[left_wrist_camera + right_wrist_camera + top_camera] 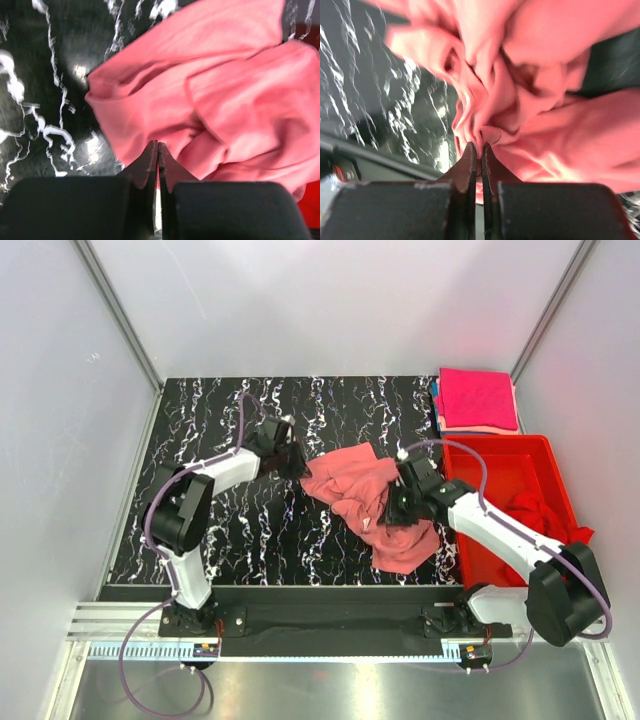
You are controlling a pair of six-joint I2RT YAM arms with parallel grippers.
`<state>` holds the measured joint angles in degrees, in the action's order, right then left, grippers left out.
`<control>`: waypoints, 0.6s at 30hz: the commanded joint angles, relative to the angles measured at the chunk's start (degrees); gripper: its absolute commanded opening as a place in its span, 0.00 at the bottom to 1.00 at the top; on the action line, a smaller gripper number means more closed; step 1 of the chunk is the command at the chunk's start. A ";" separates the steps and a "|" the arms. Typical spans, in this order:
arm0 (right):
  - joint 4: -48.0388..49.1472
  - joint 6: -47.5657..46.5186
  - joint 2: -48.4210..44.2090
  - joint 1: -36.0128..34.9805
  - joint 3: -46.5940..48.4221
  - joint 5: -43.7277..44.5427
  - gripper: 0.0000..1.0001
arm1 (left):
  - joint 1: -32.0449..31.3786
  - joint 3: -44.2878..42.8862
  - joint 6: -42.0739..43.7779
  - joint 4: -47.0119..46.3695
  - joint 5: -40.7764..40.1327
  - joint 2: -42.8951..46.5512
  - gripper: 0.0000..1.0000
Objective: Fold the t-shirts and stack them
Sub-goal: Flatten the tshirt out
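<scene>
A salmon-pink t-shirt (pixel 366 498) lies crumpled mid-table. My left gripper (pixel 296 462) is at its left edge. In the left wrist view the jaws (pixel 158 146) are pressed together on the cloth's near edge (pixel 200 100). My right gripper (pixel 397 508) is on the shirt's right side. In the right wrist view it (pixel 481 147) is shut on a ribbed fold of the shirt (pixel 555 145), and the cloth is bunched up. A folded magenta-pink t-shirt (pixel 477 398) lies at the back right. A red t-shirt (pixel 535 512) lies crumpled in the bin.
A rigid red plastic bin (pixel 520 455) stands at the right edge of the black marbled table (pixel 230 530), close behind my right arm. The folded magenta shirt rests on other folded cloth just behind the bin. White walls enclose the table.
</scene>
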<state>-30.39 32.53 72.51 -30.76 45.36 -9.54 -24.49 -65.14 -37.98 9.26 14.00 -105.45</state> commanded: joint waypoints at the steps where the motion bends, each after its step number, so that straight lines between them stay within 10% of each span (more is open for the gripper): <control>1: -6.49 -2.74 -2.02 -0.17 17.41 14.60 0.00 | 1.81 -9.72 3.08 8.70 -0.63 4.36 0.00; 8: -24.98 -0.98 -7.28 -0.09 41.90 39.76 0.00 | 2.69 -21.69 10.29 28.70 -27.34 27.29 0.00; 14: -22.43 -1.16 -11.78 -0.17 44.64 30.74 0.00 | 2.69 -15.74 10.38 26.19 -21.06 37.58 0.00; 16: -22.43 0.68 -12.83 -0.17 42.19 26.60 0.00 | 2.69 -10.12 8.20 19.52 -14.39 38.47 0.44; 18: -22.87 2.78 -13.97 -0.17 37.90 25.89 0.00 | 2.69 -3.61 5.30 16.51 -9.11 36.73 0.60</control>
<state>-51.92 32.32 58.00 -30.74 87.90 19.49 -21.67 -78.04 -30.06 26.74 -4.12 -61.80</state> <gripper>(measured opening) 0.028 0.563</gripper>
